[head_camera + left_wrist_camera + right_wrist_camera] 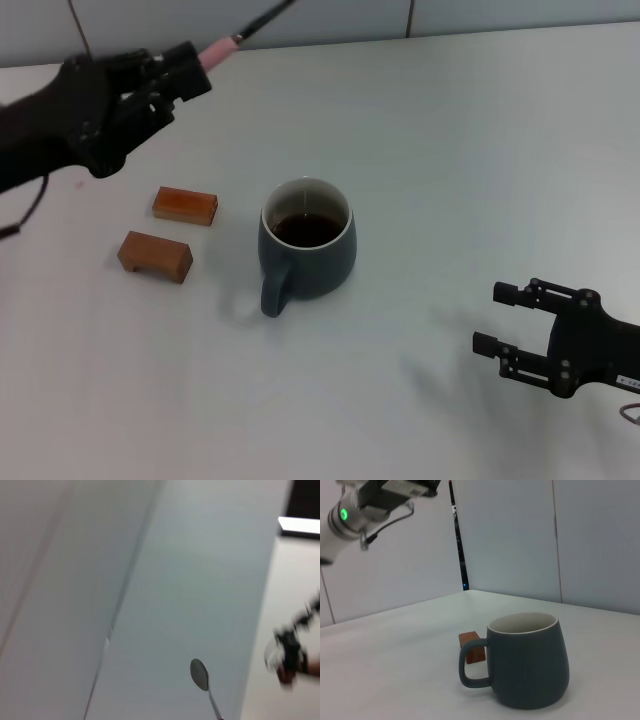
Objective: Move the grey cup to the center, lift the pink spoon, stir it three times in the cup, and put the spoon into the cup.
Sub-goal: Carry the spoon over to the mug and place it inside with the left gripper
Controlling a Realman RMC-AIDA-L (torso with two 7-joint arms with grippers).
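The grey cup (307, 250) stands upright in the middle of the table with dark liquid inside and its handle toward me. It also shows in the right wrist view (530, 665). My left gripper (185, 70) is raised at the far left, well above and left of the cup, shut on the pink spoon (220, 46). The spoon's metal neck points up and away to the right. The spoon's bowl (199, 674) shows in the left wrist view in mid-air. My right gripper (500, 320) is open and empty, low over the table to the right of the cup.
Two small orange-brown blocks (185, 204) (155, 255) lie on the white table (450, 150) left of the cup. One block (472, 647) shows behind the cup's handle in the right wrist view. A wall stands behind the table's far edge.
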